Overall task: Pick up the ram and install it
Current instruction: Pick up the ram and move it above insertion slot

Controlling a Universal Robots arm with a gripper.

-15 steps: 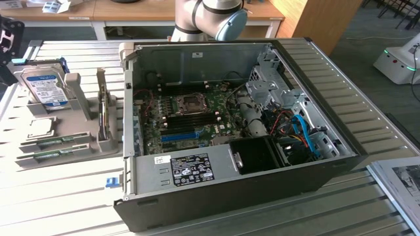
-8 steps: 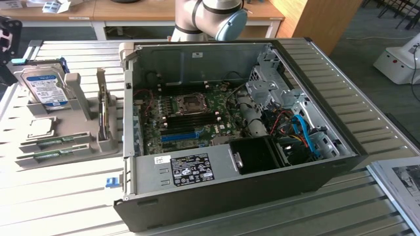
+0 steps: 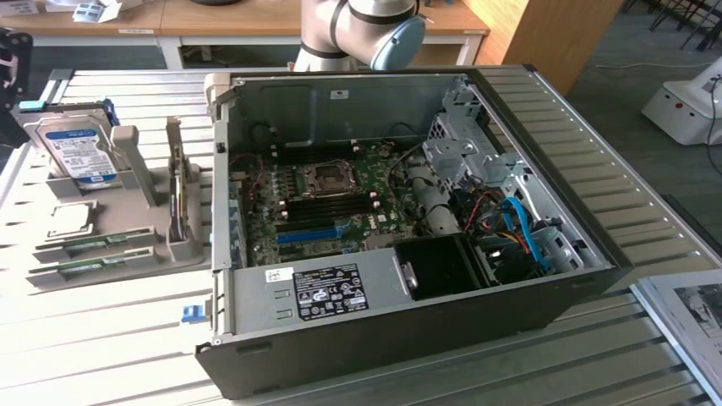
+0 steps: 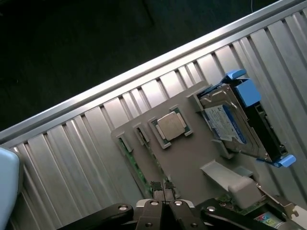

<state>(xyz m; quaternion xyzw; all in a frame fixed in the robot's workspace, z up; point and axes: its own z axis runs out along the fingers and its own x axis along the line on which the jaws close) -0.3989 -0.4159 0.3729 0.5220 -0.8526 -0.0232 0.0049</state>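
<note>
- Wrist view: we saw the gripper (image 4: pixel 162 187) closed tight, clamping nothing.
- Just beyond it, the ram (image 4: pixel 134 165) lay in a slot of the grey holder (image 4: pixel 192 158), one end hidden under the gripper.
- Farther off, the processor (image 4: pixel 171 125) and hard drive (image 4: pixel 230 125) sat on that holder; a card (image 4: pixel 261 213) was cut off at the frame's edge.

A ribbed metal desk (image 3: pixel 101 347) stood above grey carpet (image 3: pixel 620 55); wooden tables (image 3: pixel 226 21) and a tall wooden panel (image 3: pixel 530 34) lined the back.
</note>
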